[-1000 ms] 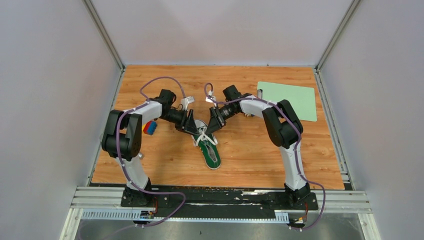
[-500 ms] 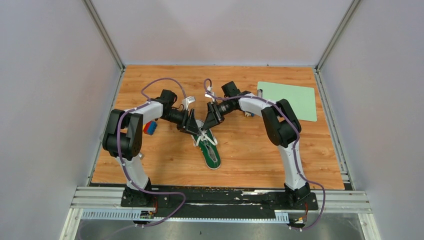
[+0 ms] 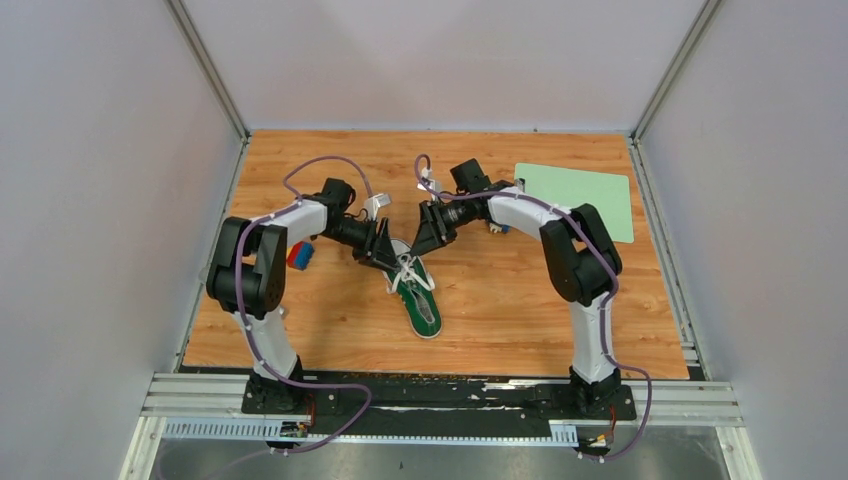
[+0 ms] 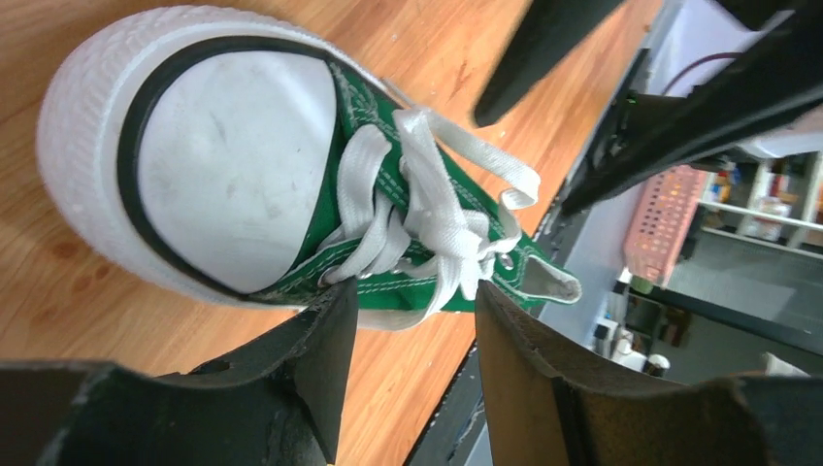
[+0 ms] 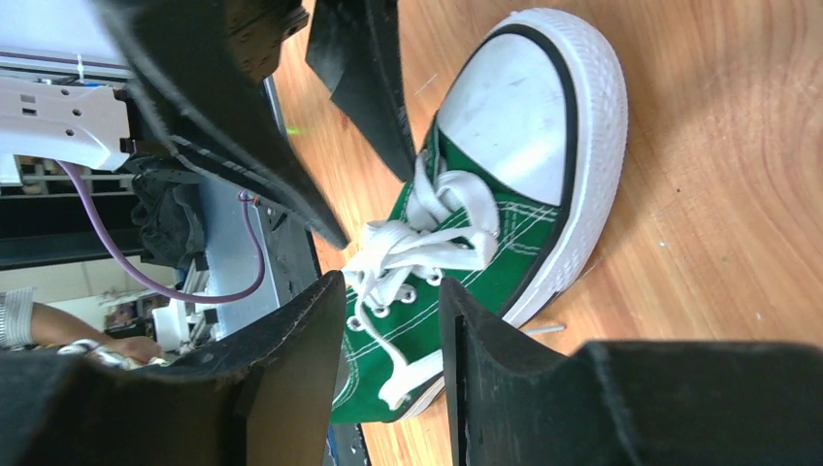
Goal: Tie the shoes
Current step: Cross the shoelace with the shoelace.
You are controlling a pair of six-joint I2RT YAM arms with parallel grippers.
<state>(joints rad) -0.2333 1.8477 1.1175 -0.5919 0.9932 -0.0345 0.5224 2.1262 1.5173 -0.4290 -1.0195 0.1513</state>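
Wooden table (image 3: 500, 300): green sneaker (image 3: 421, 306), pale-green mat (image 3: 580, 200), red-blue block (image 3: 298, 255).

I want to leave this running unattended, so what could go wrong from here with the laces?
The left pincer and right pincer hang open, close together over the laces: they could collide. The laces lie bunched, so closing jaws may catch several strands or none. Nothing holds the shoe down; a pull might drag it.

The shoe (image 3: 418, 300) lies in the middle of the table (image 3: 500, 310), toe far, heel near. The left gripper (image 3: 390, 258) sits over its laces near the toe, the right gripper (image 3: 418, 246) close beside it. A small block (image 3: 298, 255) lies left of the shoe, and a flat mat (image 3: 580, 200) lies at the far right.
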